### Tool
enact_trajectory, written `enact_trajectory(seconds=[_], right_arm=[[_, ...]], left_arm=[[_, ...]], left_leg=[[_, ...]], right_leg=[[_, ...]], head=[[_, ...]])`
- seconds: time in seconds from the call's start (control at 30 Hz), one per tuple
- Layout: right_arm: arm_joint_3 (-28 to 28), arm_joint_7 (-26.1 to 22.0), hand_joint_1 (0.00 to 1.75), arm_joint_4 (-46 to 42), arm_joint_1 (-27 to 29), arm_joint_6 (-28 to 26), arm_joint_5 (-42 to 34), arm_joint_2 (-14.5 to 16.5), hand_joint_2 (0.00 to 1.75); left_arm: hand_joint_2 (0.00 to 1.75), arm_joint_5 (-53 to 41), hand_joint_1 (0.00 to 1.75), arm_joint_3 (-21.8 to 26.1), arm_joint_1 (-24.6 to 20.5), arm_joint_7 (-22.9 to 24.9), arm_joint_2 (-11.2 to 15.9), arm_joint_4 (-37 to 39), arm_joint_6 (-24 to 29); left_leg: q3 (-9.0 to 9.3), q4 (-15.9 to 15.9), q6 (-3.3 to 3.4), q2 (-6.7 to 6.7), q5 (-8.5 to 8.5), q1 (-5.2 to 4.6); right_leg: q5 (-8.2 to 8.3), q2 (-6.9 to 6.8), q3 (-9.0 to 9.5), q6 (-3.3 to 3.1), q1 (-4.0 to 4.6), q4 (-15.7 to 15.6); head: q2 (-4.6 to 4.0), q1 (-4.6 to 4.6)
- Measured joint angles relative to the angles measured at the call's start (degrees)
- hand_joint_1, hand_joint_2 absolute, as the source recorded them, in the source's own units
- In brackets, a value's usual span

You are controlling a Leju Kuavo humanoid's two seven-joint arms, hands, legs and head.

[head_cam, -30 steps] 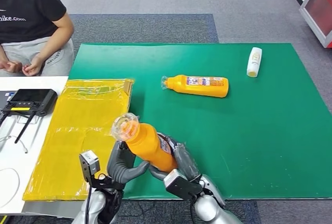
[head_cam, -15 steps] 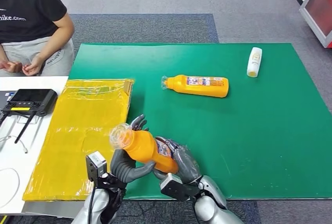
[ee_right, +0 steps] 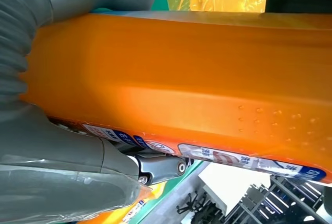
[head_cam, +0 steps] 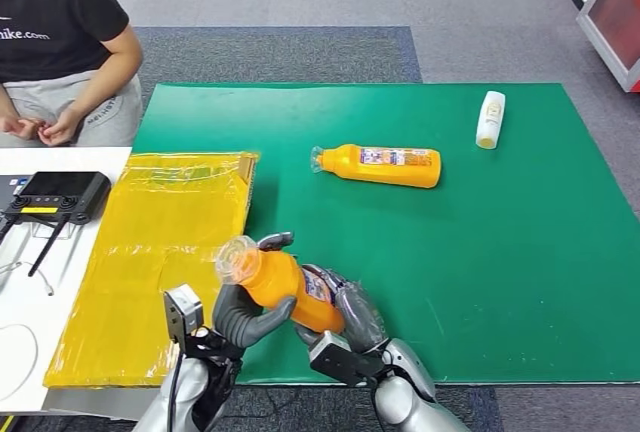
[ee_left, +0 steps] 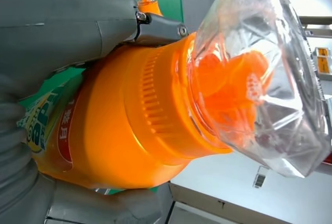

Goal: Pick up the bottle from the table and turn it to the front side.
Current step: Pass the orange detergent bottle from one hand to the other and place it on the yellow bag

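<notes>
- Orange bottle (head_cam: 283, 287): lifted over the desk's (head_cam: 490, 282) near edge, tilted, clear-wrapped cap toward 10 o'clock
- Left hand (head_cam: 245, 314): fingers wrapped round the bottle's neck end; right hand (head_cam: 351, 317): clasps its base end
- Second orange bottle (head_cam: 381, 165): lying at 12 o'clock; white bottle (head_cam: 490, 119): at 2 o'clock
- Yellow bag (head_cam: 162, 252): flat, at 9 o'clock

silver arms, grey ribbed hand (head_cam: 245, 314) covers
</notes>
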Motion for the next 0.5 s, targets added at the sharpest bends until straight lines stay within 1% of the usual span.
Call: enact_trajectory(seconds=[0.03, 0.07, 0.13, 0.17, 0.2, 0.37, 0.5], right_arm=[[0.0, 0.0, 1.57, -0.09, 0.01, 0.03, -0.04, 0.0, 1.75], [0.0, 0.0, 1.18, -0.21, 0.01, 0.04, -0.11, 0.01, 1.75], [0.0, -0.01, 0.31, -0.53, 0.04, 0.01, -0.3, 0.03, 1.75], [0.01, -0.05, 0.04, -0.7, 0.07, -0.04, -0.38, 0.05, 1.75], [0.04, -0.13, 0.0, -0.93, 0.09, -0.11, -0.42, 0.07, 1.75], [0.38, -0.39, 0.0, -1.96, 0.13, -0.32, -0.57, 0.28, 1.75], [0.34, -0.34, 0.0, -2.28, 0.16, -0.67, -1.22, 0.38, 1.75]], left_arm=[[1.75, 0.01, 1.75, 0.02, -0.15, 0.05, 0.03, 0.03, -0.16], [1.75, 0.05, 1.75, 0.04, -0.34, 0.1, 0.08, 0.08, -0.29], [1.75, 0.14, 1.75, 0.07, -0.73, 0.22, 0.15, 0.17, -0.43], [1.75, 0.18, 1.75, 0.08, -0.93, 0.26, 0.16, 0.22, -0.44], [1.75, 0.2, 1.75, 0.09, -1.11, 0.38, 0.16, 0.26, -0.44], [1.75, 0.05, 1.75, 0.17, -1.26, 0.56, 0.19, 0.55, 0.13], [1.75, -2.07, 1.75, 0.22, -1.17, -0.16, 0.39, 0.57, 2.98]], left_leg=[[0.0, 0.0, 0.0, 0.0, 0.0, 0.0], [0.0, 0.0, 0.0, 0.0, 0.0, 0.0], [0.0, 0.0, 0.0, 0.0, 0.0, 0.0], [0.0, 0.0, 0.0, 0.0, 0.0, 0.0], [0.0, 0.0, 0.0, 0.0, 0.0, 0.0], [0.0, 0.0, -0.01, 0.0, 0.0, 0.0], [0.0, 0.0, -0.01, 0.0, 0.0, 0.0]], right_leg=[[0.0, 0.0, 0.0, 0.0, 0.0, 0.0], [0.0, 0.0, 0.0, 0.0, 0.0, 0.0], [0.0, 0.0, 0.0, 0.0, 0.0, 0.0], [0.0, 0.0, 0.0, 0.0, 0.0, 0.0], [0.0, 0.0, 0.0, 0.0, 0.0, 0.0], [0.0, 0.0, -0.02, 0.0, 0.0, 0.0], [0.0, 0.0, -0.02, 0.0, 0.0, 0.0]], head=[[0.0, 0.0], [0.0, 0.0], [0.0, 0.0], [0.0, 0.01], [0.0, 0.01], [0.0, 0.01], [0.0, 0.01]])
